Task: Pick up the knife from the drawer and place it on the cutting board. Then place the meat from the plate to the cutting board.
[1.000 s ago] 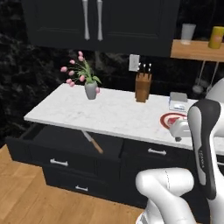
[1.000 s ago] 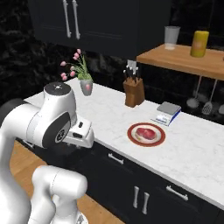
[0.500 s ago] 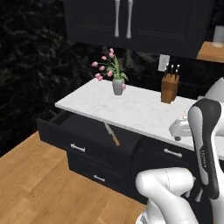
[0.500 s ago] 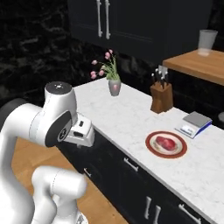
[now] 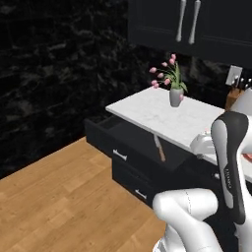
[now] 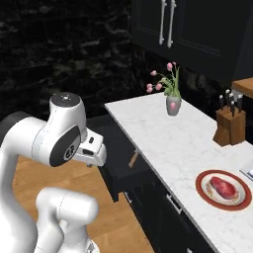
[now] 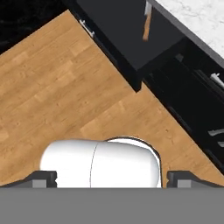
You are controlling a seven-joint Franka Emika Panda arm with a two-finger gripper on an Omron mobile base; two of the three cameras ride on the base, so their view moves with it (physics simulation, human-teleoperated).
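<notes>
The knife [image 5: 158, 148] lies in the open black drawer [image 5: 114, 143], its wooden handle toward the front; the hand view shows the same knife [image 7: 147, 22] inside the drawer [image 7: 118, 30] at the top. My gripper [image 7: 109, 178] hangs open and empty over the wood floor, in front of the drawer and apart from it. From the right, the gripper [image 6: 93, 157] sits beside the drawer's front corner. The meat [image 6: 223, 187] rests on the red-rimmed plate [image 6: 201, 183] on the counter. The cutting board is out of view.
A vase of pink flowers [image 5: 175, 94] stands on the white marble counter [image 5: 147, 110], and a knife block [image 6: 229, 126] is further along by the wall. Closed lower drawers [image 7: 205, 100] flank the open one. Wood floor [image 5: 54, 197] spreads to the left.
The whole picture has shifted right, so the base has turned to the left. The open drawer and knife now sit nearer the middle. The gripper stays open.
</notes>
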